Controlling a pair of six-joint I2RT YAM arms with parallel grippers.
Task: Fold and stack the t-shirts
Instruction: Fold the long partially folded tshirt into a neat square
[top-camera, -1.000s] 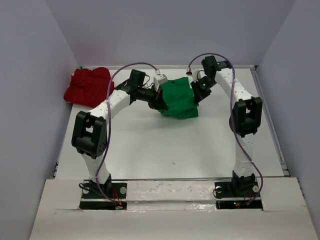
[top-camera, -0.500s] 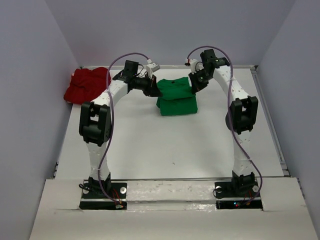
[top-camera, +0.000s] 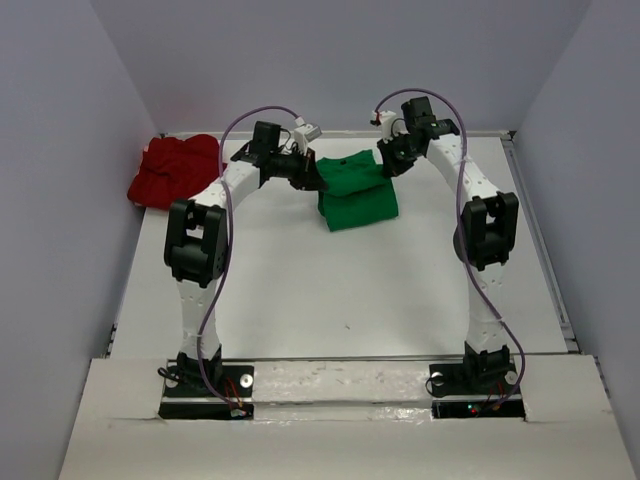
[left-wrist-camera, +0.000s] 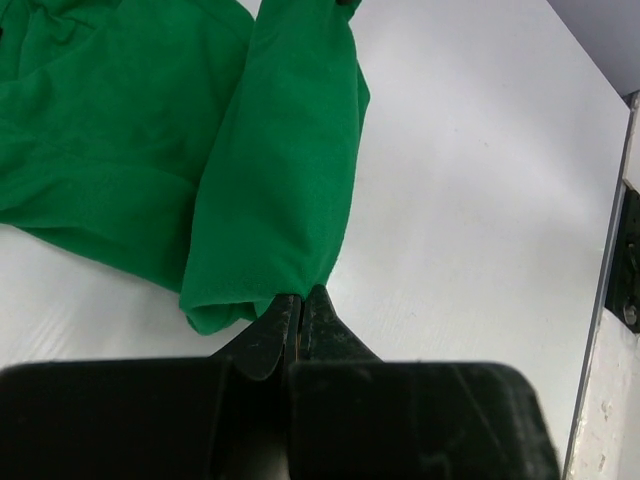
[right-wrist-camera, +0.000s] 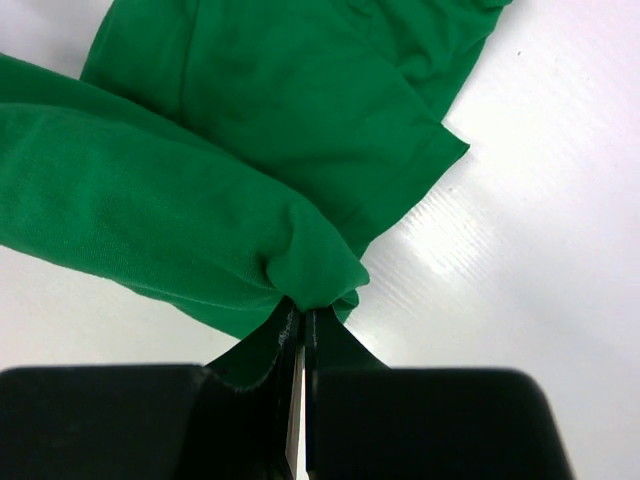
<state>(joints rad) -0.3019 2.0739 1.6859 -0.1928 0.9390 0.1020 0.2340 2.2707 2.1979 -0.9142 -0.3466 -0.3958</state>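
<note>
Both arms pinch the bright green cloth t-shirt (top-camera: 357, 195) at the far middle of the white table (top-camera: 330, 290). The left gripper (left-wrist-camera: 300, 305) is clamped on its left fold and the right gripper (right-wrist-camera: 302, 325) on its right. The held edge runs side to side between them, the rest trailing toward the bases. A second earlier the grippers sat nearer, the cloth less folded. The crumpled deep red t-shirt (top-camera: 175, 170) lies far left.

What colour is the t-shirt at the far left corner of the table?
The t-shirt is plain deep red, seen only in the top external view.
</note>
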